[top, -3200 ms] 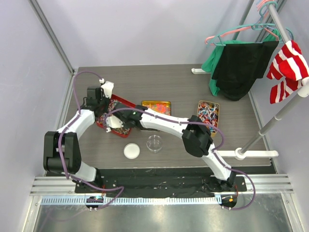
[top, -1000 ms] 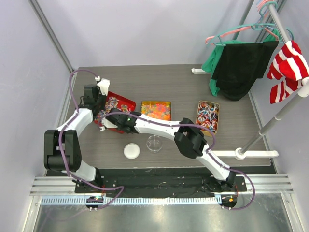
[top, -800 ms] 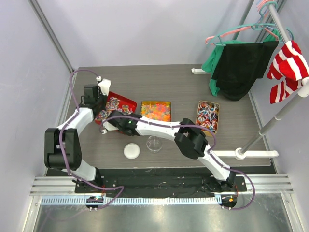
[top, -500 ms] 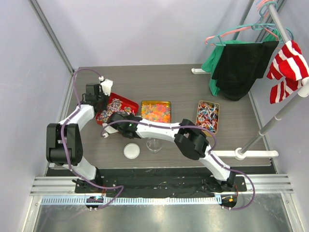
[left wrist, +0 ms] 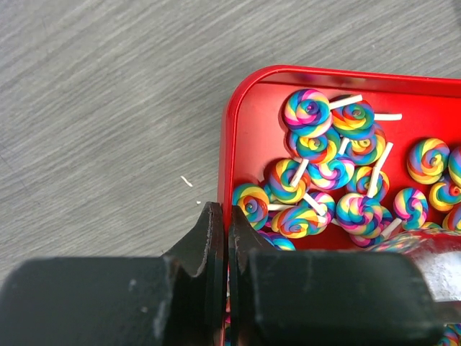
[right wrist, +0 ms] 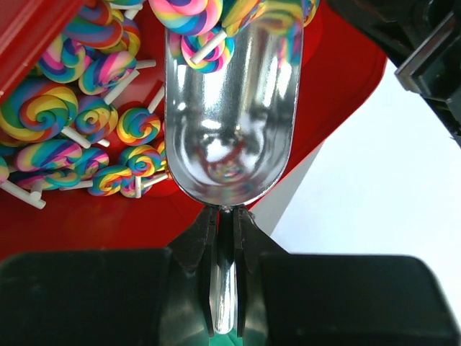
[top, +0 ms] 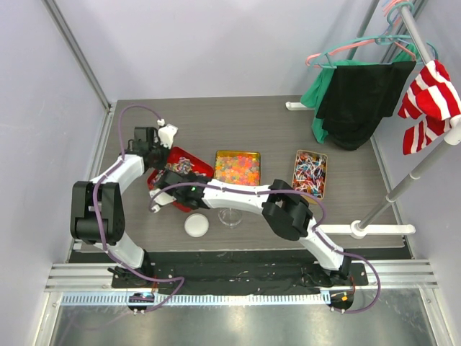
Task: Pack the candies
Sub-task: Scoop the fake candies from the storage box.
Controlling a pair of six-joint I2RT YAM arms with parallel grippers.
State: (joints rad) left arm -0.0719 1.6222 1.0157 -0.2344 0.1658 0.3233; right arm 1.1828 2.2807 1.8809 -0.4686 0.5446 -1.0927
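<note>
**Q:** Left jaws?
**A:** Your left gripper point(left wrist: 220, 241) is pinched tight on the thin rolled rim of the red tray point(left wrist: 232, 137), lower centre of the left wrist view. The tray is glossy red metal with a rounded corner, on the grey wood-grain table point(left wrist: 101, 101).

**Q:** Right?
**A:** Your right gripper point(right wrist: 225, 238) is clamped narrow on the flat stem of a polished steel scoop point(right wrist: 230, 122). The scoop's rounded, mirror-bright bowl points up the frame into the tray. A couple of lollipops point(right wrist: 198, 43) sit at its mouth.

**Q:** Where are the candies?
**A:** The lollipops are rainbow-swirl discs on white sticks, heaped in that red tray, left of centre in the top view. Just right of it is a gold tin point(top: 238, 152) of glossy gummies point(top: 238, 167). Further right is another tin point(top: 296, 176) of wrapped sweets point(top: 310, 173). Below the tins are a clear round dish point(top: 230, 215) and a flat white lid point(top: 196, 225), near each other but apart.
</note>
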